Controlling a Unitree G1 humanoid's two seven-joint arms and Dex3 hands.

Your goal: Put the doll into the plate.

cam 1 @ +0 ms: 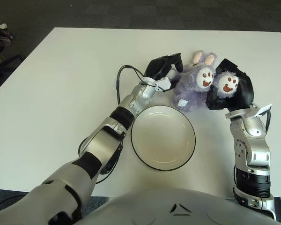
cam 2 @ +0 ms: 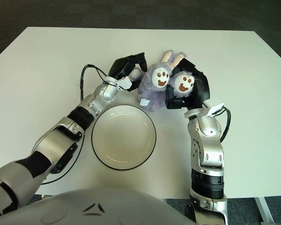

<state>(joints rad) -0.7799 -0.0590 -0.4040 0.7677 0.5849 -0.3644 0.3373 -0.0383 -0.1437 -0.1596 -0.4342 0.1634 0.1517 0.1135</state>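
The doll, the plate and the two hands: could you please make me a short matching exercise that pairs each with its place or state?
Column one:
1. doll
2. plate
3. left hand
4. right hand

Column two:
A. holds nothing inside, nearest the robot on the white table
B. against the doll's left side
C. lies on the table beyond the plate, between both hands
D. black fingers around the doll's right foot

Pairs: 1-C, 2-A, 3-B, 4-D
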